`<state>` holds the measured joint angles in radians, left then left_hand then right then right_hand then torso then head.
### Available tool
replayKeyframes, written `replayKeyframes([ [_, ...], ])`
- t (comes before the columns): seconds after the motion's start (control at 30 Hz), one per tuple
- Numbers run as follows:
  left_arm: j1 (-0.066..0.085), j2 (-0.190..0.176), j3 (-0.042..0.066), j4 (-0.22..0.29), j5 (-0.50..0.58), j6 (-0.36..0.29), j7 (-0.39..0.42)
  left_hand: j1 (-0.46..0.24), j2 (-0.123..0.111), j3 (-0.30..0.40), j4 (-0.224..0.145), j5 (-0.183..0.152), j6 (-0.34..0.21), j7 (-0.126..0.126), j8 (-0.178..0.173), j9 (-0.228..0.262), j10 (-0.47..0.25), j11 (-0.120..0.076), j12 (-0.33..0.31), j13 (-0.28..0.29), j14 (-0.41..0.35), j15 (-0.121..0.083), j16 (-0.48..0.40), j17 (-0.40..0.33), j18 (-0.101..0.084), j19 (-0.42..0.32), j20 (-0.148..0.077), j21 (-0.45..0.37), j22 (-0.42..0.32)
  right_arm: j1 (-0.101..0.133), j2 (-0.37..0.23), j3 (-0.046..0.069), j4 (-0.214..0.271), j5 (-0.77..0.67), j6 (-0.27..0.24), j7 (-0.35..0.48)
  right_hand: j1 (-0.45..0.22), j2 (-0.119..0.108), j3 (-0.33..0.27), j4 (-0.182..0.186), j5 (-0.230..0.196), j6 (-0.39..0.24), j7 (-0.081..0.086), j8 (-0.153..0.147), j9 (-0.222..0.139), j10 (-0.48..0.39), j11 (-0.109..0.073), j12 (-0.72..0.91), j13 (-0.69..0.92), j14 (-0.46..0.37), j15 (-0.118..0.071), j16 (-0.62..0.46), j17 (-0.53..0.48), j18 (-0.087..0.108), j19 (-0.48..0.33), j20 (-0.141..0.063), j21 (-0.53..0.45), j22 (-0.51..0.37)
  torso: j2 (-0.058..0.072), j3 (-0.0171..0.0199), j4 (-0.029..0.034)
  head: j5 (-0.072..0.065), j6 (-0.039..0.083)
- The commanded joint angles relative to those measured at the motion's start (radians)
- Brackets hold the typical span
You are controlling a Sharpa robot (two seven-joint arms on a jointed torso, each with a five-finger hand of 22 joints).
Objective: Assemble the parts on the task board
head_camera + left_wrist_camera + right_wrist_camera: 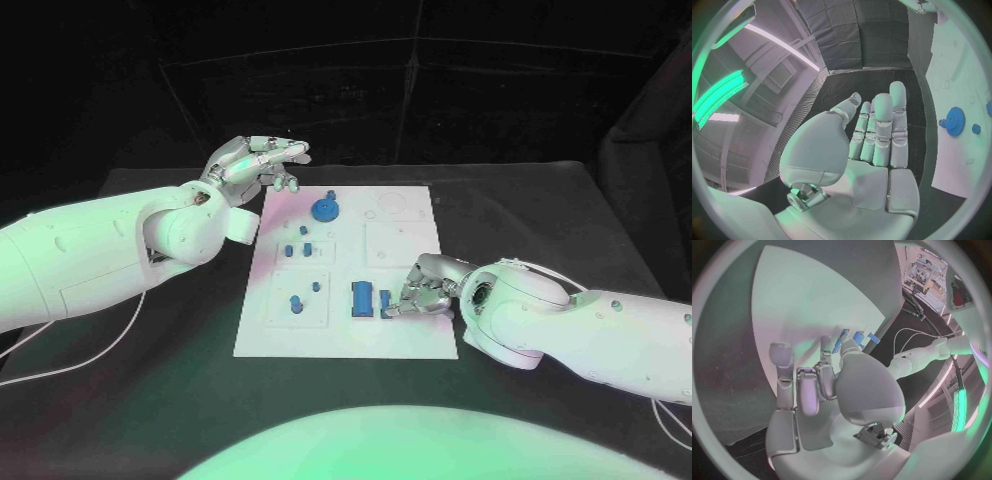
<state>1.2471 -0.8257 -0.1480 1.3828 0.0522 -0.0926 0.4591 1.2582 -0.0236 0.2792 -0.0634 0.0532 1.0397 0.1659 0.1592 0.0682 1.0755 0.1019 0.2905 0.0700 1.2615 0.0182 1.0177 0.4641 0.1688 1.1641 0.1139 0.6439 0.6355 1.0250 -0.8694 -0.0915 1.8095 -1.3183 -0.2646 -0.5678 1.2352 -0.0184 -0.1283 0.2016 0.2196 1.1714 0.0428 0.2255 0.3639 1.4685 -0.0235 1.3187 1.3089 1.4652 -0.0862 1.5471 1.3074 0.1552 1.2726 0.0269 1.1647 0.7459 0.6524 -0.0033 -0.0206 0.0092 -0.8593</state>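
Reach favours our right hand (420,292), whose fingertips come down on the small blue piece (385,303) beside the upright blue block (361,298) at the near middle of the white board (408,335), though we cannot tell if it grips, while our left hand (257,163) hovers empty, fingers apart, off the far corner by the blue gear (327,208).

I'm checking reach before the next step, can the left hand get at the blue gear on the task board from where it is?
Probably yes. The left hand hovers open past the task board's far left corner, and the blue gear stands close by with nothing between them.
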Motion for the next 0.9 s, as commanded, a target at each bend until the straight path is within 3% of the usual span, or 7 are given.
replayKeyframes([
  [0.03, 0.001, 0.002, 0.001, -0.001, 0.003, 0.01, 0.004, 0.004, 0.004, -0.006, -0.002, -0.002, -0.003, 0.002, -0.003, -0.001, -0.007, -0.003, -0.004, -0.001, -0.007, -0.002, -0.007, -0.003, 0.014, -0.005, 0.005, -0.006, -0.002, 0.001, -0.022, 0.0, 0.01, 0.1, -0.009, 0.191, -0.016, -0.001, -0.019, 0.008, -0.006, -0.038, 0.013, -0.013, -0.003, 0.022, 0.002, 0.011, 0.101, 0.098, 0.0, 0.002, 0.226, -0.017, -0.003, -0.005, -0.002, -0.007, -0.002, -0.0009, 0.0012, -0.011, 0.01],
  [0.17, 0.001, 0.004, 0.0, -0.002, 0.003, 0.009, 0.006, 0.004, 0.004, -0.007, -0.002, -0.002, -0.003, 0.002, -0.003, -0.001, -0.007, -0.003, -0.004, -0.001, -0.008, -0.002, -0.007, -0.004, 0.014, -0.005, 0.005, -0.006, -0.002, 0.003, -0.053, 0.0, -0.003, 0.253, -0.021, 0.377, 0.016, 0.007, -0.027, -0.008, -0.026, -0.091, 0.034, -0.036, -0.009, 0.015, 0.02, 0.007, 0.099, 0.095, 0.016, -0.007, 0.211, -0.014, -0.016, 0.007, -0.016, -0.031, -0.008, -0.0021, 0.0016, -0.02, 0.023],
  [0.3, 0.001, 0.01, -0.001, -0.011, 0.003, -0.015, 0.021, -0.044, -0.026, -0.052, 0.024, -0.007, -0.009, 0.004, -0.006, -0.001, -0.011, 0.001, -0.002, 0.0, -0.015, 0.002, -0.01, -0.01, 0.012, -0.007, 0.008, -0.013, -0.007, 0.02, -0.074, 0.001, -0.059, 0.522, -0.101, 0.625, 0.203, 0.029, 0.04, -0.121, -0.015, -0.115, 0.041, -0.048, -0.012, -0.012, 0.024, -0.045, 0.067, 0.087, 0.016, -0.026, 0.178, -0.004, -0.039, 0.01, -0.044, -0.08, -0.02, -0.0061, 0.0035, -0.022, 0.041],
  [0.57, -0.006, 0.03, -0.006, -0.059, 0.017, -0.028, 0.039, -0.022, -0.011, -0.128, 0.035, -0.007, -0.011, 0.009, -0.006, 0.001, -0.037, 0.016, 0.003, 0.002, -0.23, 0.036, -0.202, -0.102, 0.001, -0.172, 0.036, -0.171, -0.094, 0.068, -0.031, 0.001, -0.265, 1.007, -0.155, 0.898, 0.241, 0.034, 0.083, -0.174, -0.079, -0.167, 0.077, -0.103, -0.058, -0.312, 0.058, -0.784, -0.443, -0.095, 0.047, -0.497, -0.384, 0.027, -0.203, 0.044, -0.291, -0.357, -0.059, -0.0144, 0.0117, -0.021, 0.083],
  [0.67, -0.009, 0.042, -0.017, -0.088, 0.039, -0.029, 0.044, -0.008, 0.004, -0.143, 0.037, -0.007, -0.012, 0.017, -0.009, 0.0, -0.041, 0.029, -0.003, -0.002, -0.291, 0.055, -0.315, -0.157, -0.004, -0.242, 0.055, -0.251, -0.146, 0.078, 0.011, 0.002, -0.361, 1.113, -0.122, 0.963, 0.246, 0.036, 0.094, -0.173, -0.117, -0.182, 0.113, -0.133, -0.083, -0.392, 0.096, -1.02, -0.656, -0.28, 0.091, -0.895, -0.695, 0.015, -0.313, 0.079, -0.44, -0.437, -0.07, -0.0139, 0.0073, -0.015, 0.109],
  [0.73, -0.013, 0.051, -0.021, -0.11, 0.058, -0.036, 0.048, 0.011, 0.014, -0.15, 0.033, -0.003, -0.018, 0.016, -0.017, -0.002, -0.047, 0.034, -0.019, -0.007, -0.349, 0.087, -0.421, -0.206, -0.016, -0.338, 0.078, -0.34, -0.2, 0.082, 0.045, 0.004, -0.419, 1.157, -0.093, 0.999, 0.24, 0.024, 0.088, -0.173, -0.156, -0.206, 0.145, -0.162, -0.115, -0.424, 0.142, -1.155, -0.824, -0.454, 0.166, -1.16, -0.851, -0.018, -0.463, 0.138, -0.614, -0.528, -0.073, -0.0124, -0.0013, -0.009, 0.126],
  [0.9, -0.021, 0.087, -0.025, -0.167, 0.101, -0.071, 0.061, 0.036, 0.033, -0.176, 0.032, -0.006, -0.039, 0.024, -0.047, -0.003, -0.064, 0.058, -0.081, -0.008, -0.391, 0.124, -0.609, -0.299, -0.005, -0.458, 0.134, -0.479, -0.301, 0.085, 0.116, 0.019, -0.525, 1.193, -0.058, 1.048, 0.203, 0.036, 0.077, -0.234, -0.159, -0.223, 0.157, -0.161, -0.195, -0.403, 0.176, -1.256, -1.067, -0.467, 0.225, -1.397, -1.072, 0.022, -0.485, 0.218, -0.806, -0.642, -0.082, -0.0087, -0.0072, -0.009, 0.143],
])
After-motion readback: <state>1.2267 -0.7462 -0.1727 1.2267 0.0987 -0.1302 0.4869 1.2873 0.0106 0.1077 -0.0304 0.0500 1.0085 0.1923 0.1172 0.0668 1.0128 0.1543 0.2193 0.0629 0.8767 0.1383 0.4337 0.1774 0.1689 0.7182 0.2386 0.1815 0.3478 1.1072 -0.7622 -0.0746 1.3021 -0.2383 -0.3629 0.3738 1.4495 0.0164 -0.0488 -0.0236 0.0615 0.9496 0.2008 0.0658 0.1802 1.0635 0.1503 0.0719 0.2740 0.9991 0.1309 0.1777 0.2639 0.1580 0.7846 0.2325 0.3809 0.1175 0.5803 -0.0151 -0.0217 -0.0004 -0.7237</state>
